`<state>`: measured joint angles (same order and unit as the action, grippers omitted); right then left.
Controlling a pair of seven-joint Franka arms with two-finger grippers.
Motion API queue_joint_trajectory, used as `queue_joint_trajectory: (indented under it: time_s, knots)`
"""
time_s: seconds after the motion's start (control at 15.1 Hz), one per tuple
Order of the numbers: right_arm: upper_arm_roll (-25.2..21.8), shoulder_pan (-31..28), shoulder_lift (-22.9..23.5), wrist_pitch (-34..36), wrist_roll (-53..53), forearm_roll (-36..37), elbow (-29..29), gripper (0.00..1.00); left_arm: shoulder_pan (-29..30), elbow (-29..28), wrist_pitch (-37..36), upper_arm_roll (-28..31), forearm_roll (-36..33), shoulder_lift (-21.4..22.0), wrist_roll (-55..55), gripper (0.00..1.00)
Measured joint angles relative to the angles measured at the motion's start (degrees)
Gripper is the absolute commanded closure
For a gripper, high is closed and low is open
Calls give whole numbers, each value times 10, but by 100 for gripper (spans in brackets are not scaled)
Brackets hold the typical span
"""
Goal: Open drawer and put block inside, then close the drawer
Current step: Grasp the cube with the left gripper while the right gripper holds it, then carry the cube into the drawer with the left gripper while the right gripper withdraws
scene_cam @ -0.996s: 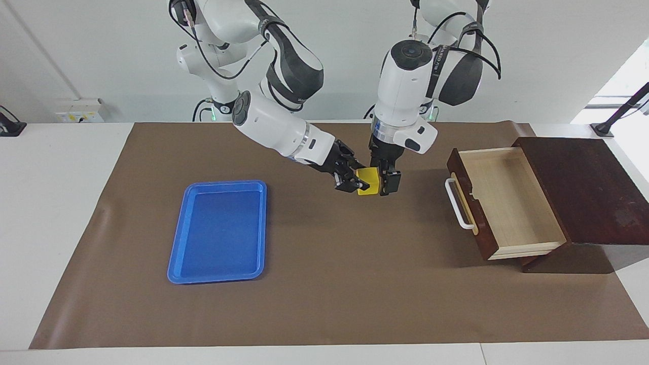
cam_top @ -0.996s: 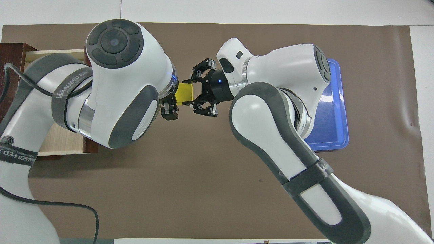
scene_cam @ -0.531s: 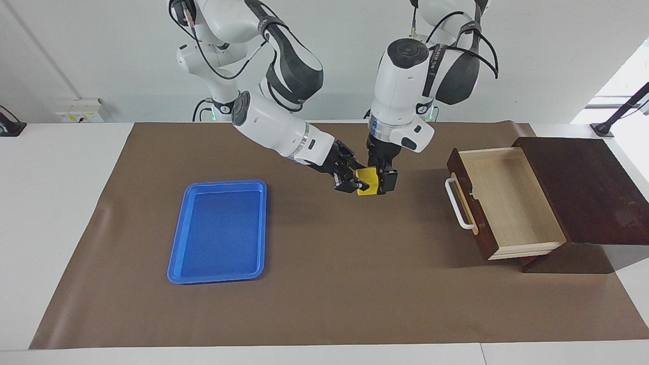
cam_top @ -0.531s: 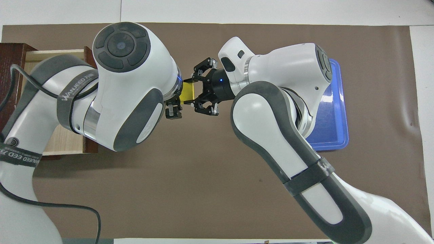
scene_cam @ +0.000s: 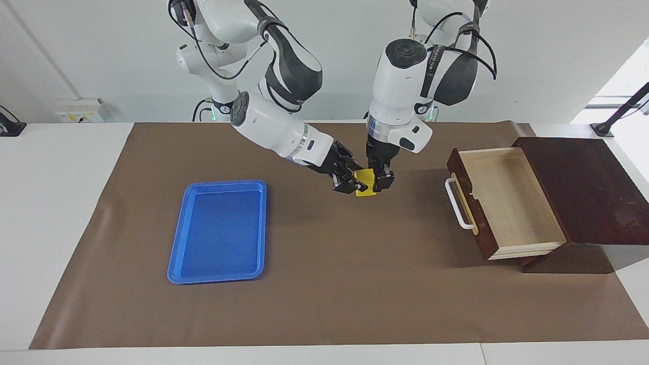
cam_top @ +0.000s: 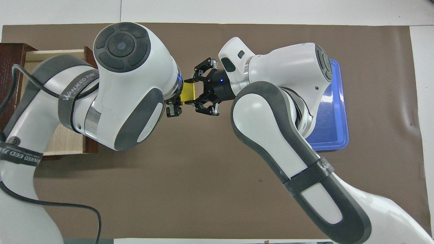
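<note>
Both tools clamped on the block point(scene_cam: 365, 182) at once, up in the air over the middle of the brown mat point(scene_cam: 324, 284), a little toward the edge away from the robots: right tool point(scene_cam: 353, 181) gripping it from the tray's side, left tool point(scene_cam: 379, 178) pointing straight down and pinching it from the drawer's side. Drawer point(scene_cam: 507, 203) pulled out of its dark box point(scene_cam: 583, 187) at the left arm's end of the surface, pale inside bare, white handle point(scene_cam: 456, 204) facing the middle. Blue tray point(scene_cam: 219, 230) flat on the mat toward the right arm's end.
</note>
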<state>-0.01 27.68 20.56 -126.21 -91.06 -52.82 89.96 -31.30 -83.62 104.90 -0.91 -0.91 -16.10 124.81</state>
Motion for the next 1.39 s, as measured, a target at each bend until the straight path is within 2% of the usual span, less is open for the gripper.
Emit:
queue_joint_trajectory:
  time_s: [0.53,0.73,0.86,1.06,1.39]
  knots:
    - [-1,-6,0,2,11,0,-1,0,0,0,3,0,0,-3,0,100]
    - [-6,-34,-3,36,44,0,-1,0,16,4,-10,11,0,6,-26,100]
    - [-8,-72,-8,72,68,13,-2,0,62,7,-33,14,0,27,-77,100]
    - [-10,-132,-21,119,113,84,-3,0,148,7,-75,18,0,55,-171,100]
    - [-12,-202,-47,152,147,206,-5,0,279,-18,-83,19,1,67,-327,100]
